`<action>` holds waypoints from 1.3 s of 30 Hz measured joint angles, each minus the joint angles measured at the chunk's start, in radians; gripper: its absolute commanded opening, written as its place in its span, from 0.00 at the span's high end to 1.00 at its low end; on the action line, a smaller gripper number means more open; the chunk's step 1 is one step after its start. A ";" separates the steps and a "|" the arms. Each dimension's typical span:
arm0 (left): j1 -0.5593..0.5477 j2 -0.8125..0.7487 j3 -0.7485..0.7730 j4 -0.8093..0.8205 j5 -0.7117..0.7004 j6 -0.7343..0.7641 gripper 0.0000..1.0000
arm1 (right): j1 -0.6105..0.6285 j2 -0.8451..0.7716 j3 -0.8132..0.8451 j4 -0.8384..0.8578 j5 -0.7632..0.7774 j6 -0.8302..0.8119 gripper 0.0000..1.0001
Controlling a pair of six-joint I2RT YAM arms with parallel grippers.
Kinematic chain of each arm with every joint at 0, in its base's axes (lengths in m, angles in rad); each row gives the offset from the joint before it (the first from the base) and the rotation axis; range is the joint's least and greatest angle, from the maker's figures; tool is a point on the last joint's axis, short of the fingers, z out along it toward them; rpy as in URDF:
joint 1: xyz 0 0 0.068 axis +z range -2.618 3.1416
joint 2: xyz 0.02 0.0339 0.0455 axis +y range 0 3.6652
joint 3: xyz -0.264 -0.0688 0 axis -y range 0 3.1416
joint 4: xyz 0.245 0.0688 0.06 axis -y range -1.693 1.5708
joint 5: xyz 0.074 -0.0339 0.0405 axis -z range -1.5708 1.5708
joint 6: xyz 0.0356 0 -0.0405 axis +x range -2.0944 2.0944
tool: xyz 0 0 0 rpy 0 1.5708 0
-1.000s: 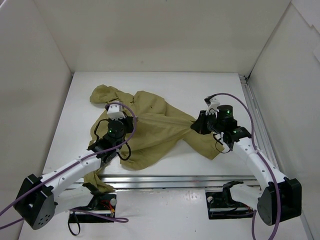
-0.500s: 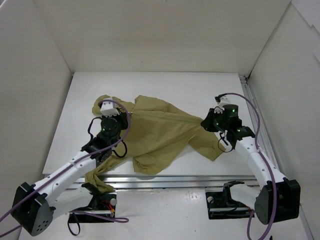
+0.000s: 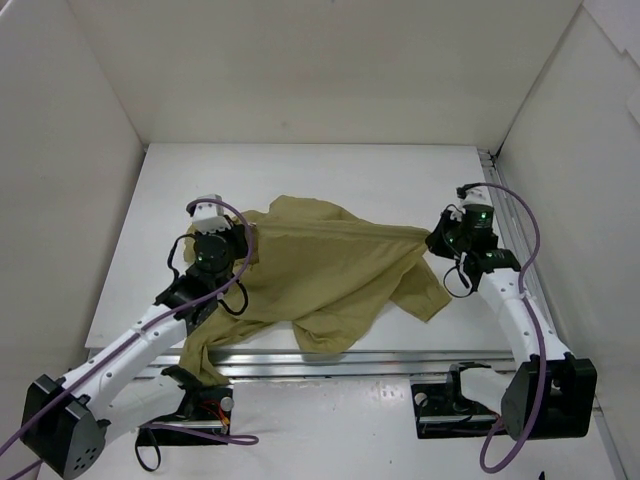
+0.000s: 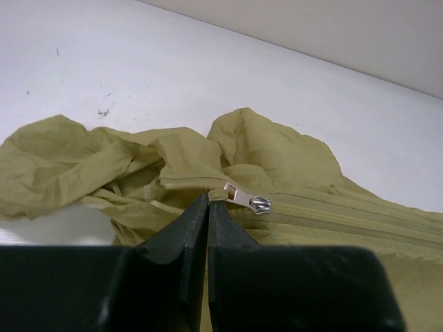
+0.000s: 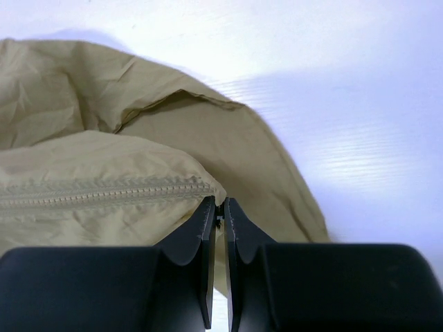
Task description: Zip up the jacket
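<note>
Moved apart, L hand (image 4: 208,202) & R hand (image 5: 220,205) each pinch thin crinkly khaki jacket (image 3: 330,270) taut.

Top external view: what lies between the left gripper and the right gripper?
Only the jacket, stretched from the left gripper to the right gripper. The top external view shows this.

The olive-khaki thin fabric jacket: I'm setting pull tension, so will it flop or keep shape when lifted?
Probably floppy: the olive-khaki thin fabric jacket wrinkles and droops off the white table. Likely light: the left gripper and right gripper hold it stretched by small pinches.
</note>
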 measured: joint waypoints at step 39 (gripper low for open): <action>0.056 -0.062 0.311 -0.221 0.076 0.129 0.11 | -0.178 -0.142 0.253 -0.079 -0.016 -0.023 0.04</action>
